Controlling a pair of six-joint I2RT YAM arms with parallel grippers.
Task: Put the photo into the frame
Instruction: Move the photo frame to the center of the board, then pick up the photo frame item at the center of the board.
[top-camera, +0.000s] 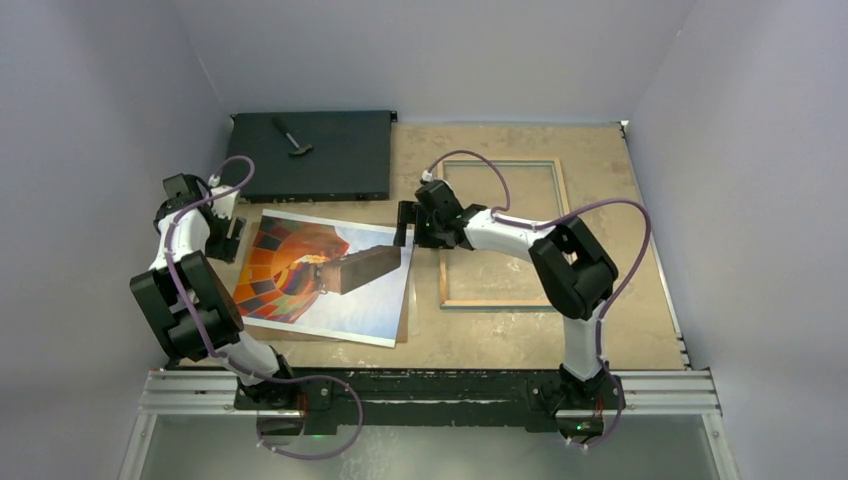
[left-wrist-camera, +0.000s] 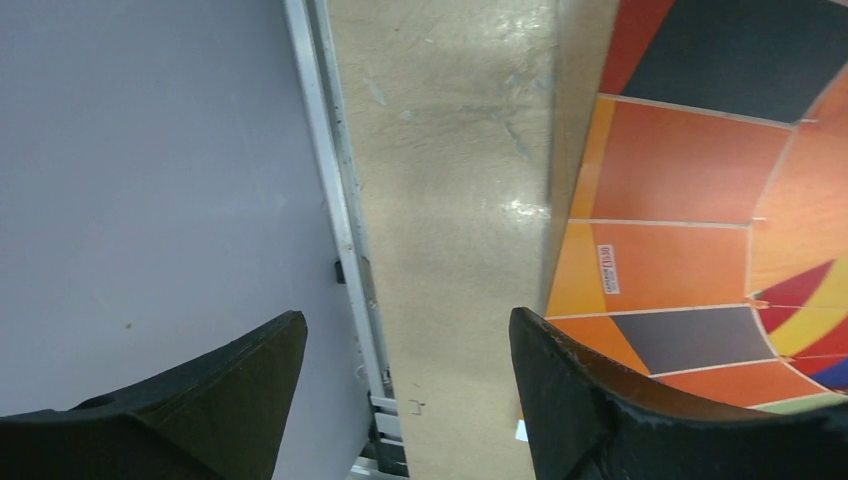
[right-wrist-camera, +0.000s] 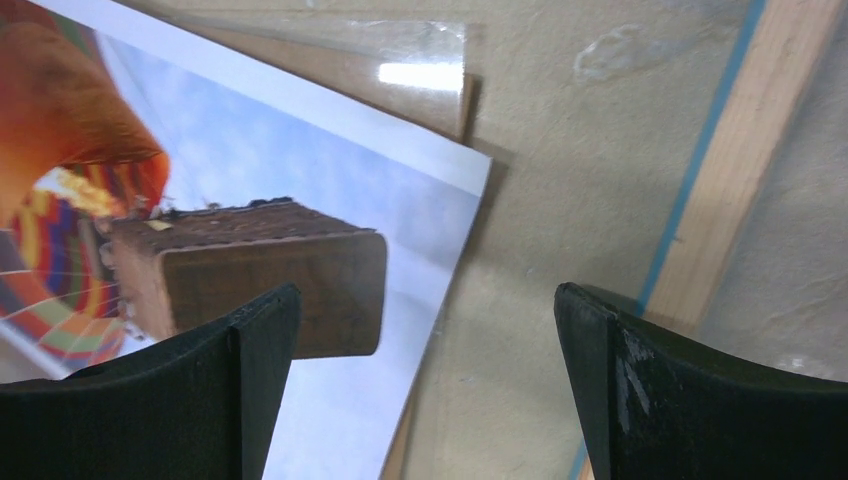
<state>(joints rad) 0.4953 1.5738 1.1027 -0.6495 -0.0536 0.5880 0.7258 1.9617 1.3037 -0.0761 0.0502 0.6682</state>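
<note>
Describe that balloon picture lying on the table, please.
The photo is a rectangular paper print with a white border, showing an orange-red hot-air balloon, dark brown basket and blue sky. It lies face up and flat, at a slant, resting on a brown backing panel that peeks out beneath it, left of the frame. Nothing grips it.

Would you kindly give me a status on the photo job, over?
Left gripper, right gripper: fingers open, empty. Photo flat beside frame, not in it. Brown panel underneath photo.

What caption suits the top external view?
Both open, the left end effector and right end effector flank the photo beside the empty frame.
</note>
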